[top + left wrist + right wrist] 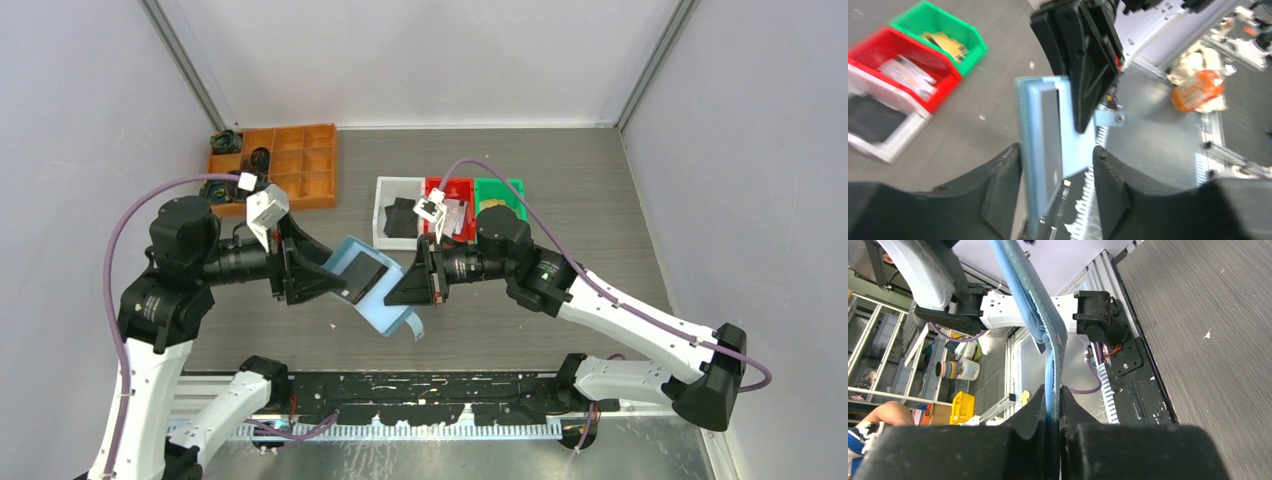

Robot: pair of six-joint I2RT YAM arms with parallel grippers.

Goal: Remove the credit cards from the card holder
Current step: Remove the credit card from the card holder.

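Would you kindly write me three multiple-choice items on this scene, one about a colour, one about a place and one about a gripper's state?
1. Which colour is the bin between the white bin and the green bin?
A. red
B. yellow
C. blue

2. Where is the card holder?
A. in the white bin
B. raised between the left gripper and the right gripper
C. in the green bin

3. How is the right gripper?
A. wide open
B. shut on a loose card
C. shut on the card holder's edge

Answers:
1 A: the red bin sits between them.
2 B: the top view shows it held up between both.
3 C: its wrist view shows the fingers pinched on the blue edge.
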